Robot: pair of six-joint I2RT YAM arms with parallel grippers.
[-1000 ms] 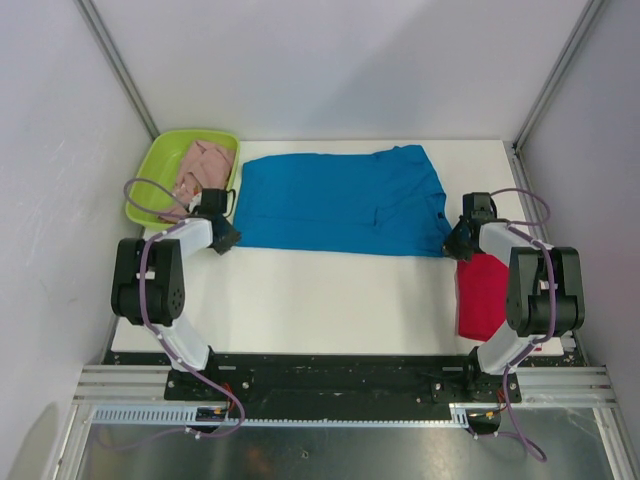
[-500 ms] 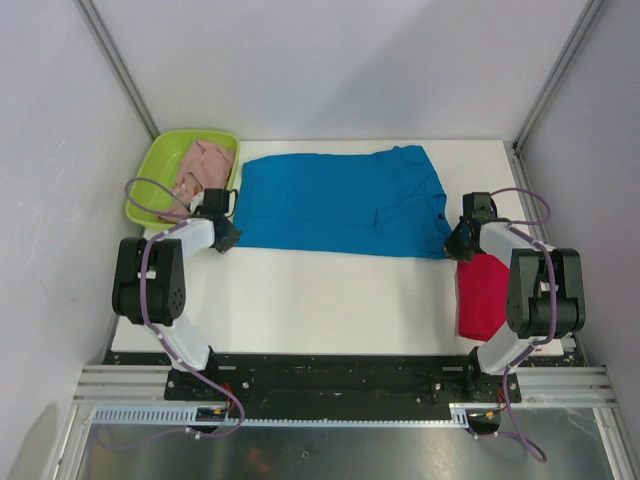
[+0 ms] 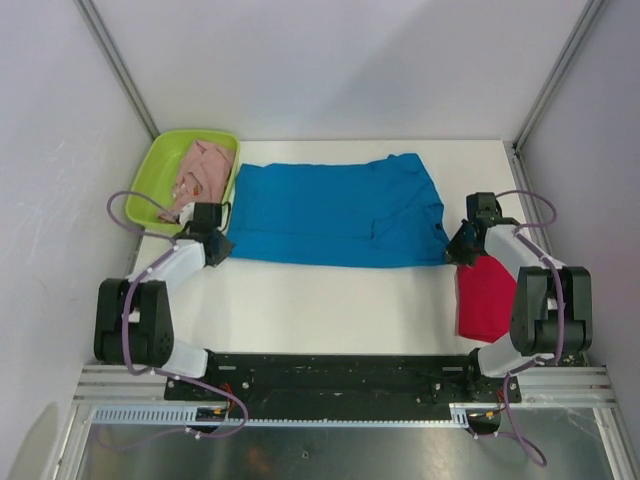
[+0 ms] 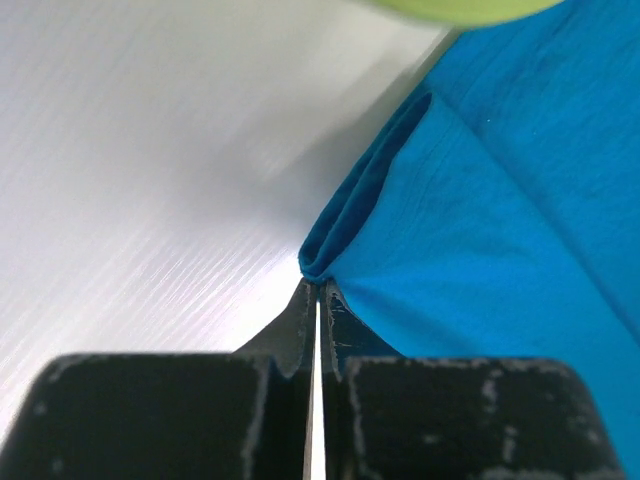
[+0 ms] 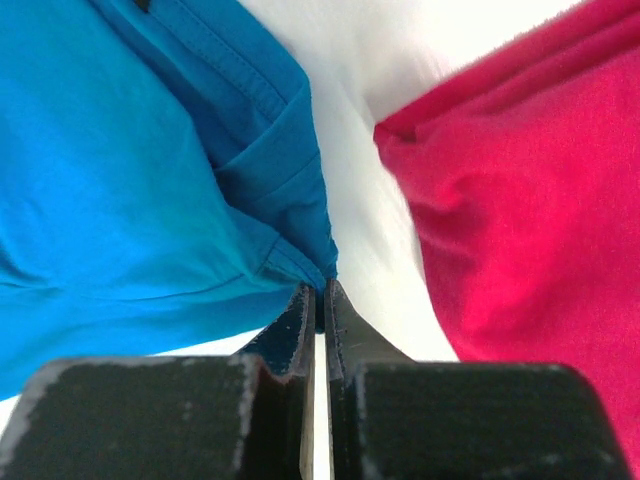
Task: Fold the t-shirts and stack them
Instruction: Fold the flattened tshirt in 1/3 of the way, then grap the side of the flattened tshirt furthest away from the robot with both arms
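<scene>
The bright blue t-shirt [image 3: 335, 212] lies folded in a wide band across the middle of the table. My left gripper [image 3: 220, 250] is shut on its near left corner [image 4: 325, 265]. My right gripper [image 3: 455, 251] is shut on its near right corner [image 5: 315, 262]. The red t-shirt [image 3: 484, 296] lies folded at the right front, also in the right wrist view [image 5: 520, 210], just right of my right gripper. The pale pink t-shirt [image 3: 203, 167] lies crumpled in the tray.
A lime-green plastic tray [image 3: 158, 170] stands at the back left, its edge in the left wrist view [image 4: 450, 8]. Bare white tabletop [image 3: 330, 305] lies in front of the blue shirt. Grey walls enclose the table.
Both grippers have moved toward the front with the blue shirt's near corners, and the shirt's near edge has shifted slightly forward. Both arms have risen and stretched out.
</scene>
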